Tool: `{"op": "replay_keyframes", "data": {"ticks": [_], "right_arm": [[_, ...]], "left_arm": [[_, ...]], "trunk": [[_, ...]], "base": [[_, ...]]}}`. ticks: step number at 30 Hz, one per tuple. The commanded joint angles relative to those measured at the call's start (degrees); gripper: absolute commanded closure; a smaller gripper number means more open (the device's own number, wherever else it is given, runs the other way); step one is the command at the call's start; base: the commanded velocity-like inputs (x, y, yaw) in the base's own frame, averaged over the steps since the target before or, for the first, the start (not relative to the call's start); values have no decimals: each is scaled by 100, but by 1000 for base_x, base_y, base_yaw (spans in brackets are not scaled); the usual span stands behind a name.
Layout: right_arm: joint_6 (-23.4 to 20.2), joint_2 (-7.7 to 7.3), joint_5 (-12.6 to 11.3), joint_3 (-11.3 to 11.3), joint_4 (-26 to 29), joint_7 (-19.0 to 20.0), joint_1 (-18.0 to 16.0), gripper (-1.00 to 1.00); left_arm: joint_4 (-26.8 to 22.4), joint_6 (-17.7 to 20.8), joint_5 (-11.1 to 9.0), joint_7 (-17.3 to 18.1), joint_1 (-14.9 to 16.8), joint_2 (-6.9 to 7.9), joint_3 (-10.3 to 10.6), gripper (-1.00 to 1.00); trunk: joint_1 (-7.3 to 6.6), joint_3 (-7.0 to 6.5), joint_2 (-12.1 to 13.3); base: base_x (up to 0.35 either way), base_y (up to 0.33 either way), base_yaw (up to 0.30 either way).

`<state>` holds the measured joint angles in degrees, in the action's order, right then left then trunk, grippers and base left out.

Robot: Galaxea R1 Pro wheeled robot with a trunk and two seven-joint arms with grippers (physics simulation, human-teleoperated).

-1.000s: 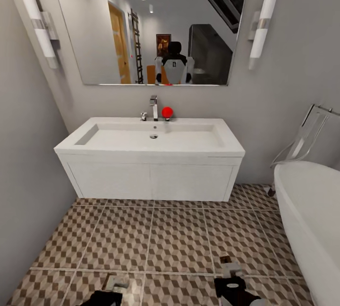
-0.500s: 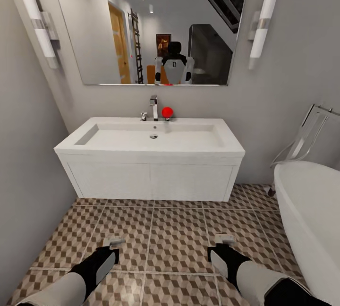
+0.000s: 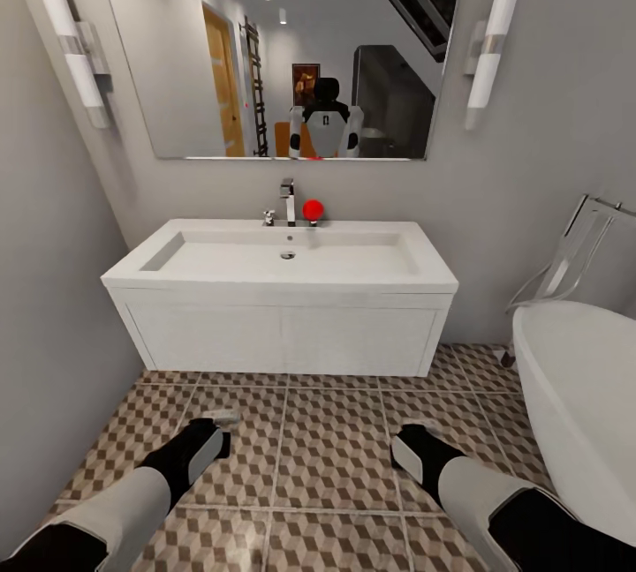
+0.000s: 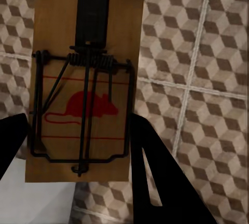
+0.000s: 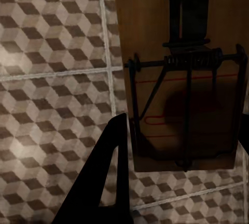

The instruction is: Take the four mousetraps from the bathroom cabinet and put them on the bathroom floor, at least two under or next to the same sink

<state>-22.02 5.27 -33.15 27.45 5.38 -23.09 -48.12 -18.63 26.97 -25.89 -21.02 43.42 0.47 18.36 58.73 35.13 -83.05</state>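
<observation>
Arms have both pushed forward over the past second, out from the lower edge of my head view and toward the vanity, so I read this as the carry closing on the drop spot. On my left wrist camera the left fingers (image 4: 78,146) are clamped on a mousetrap (image 4: 83,94), one dark finger (image 4: 155,167) against each long edge, the red mouse print facing the lens. My right fingers (image 5: 179,146) hold a second trap (image 5: 184,84) the same way, board pinched between them. Both traps hang above the floor (image 3: 336,440), not touching the tiles. In the head view part of the left gripper shows pale past the wrist. Farther on stands the sink (image 3: 283,259), within reach for setting these two beside it. The tub (image 3: 583,378) sits off right.
</observation>
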Motion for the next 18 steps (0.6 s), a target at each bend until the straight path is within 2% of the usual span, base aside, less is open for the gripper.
{"op": "replay_keyframes", "data": {"ticks": [1,6,11,14,18], "right_arm": [[13,-4,-42,52,16,7,0,100],[84,-8,-23,66,-14,334,32,100],[86,4,-3,73,-7,858,38,100],[69,38,0,87,3,938,39,100],[47,57,-5,99,3,946,39,100]], "left_arm": [[-29,29,-55,-41,8,4,51,100],[-65,28,-42,-42,16,-49,74,100],[-75,23,-40,-43,16,-55,78,100],[-70,20,-39,-35,17,-43,80,100],[-28,32,-49,-27,17,-39,80,100]], "trunk": [[0,6,-3],[0,6,-3],[0,6,-3],[0,6,-3],[0,6,-3]], "base": [[0,0,0],[0,0,0],[0,0,0],[25,0,0],[224,0,0]]}}
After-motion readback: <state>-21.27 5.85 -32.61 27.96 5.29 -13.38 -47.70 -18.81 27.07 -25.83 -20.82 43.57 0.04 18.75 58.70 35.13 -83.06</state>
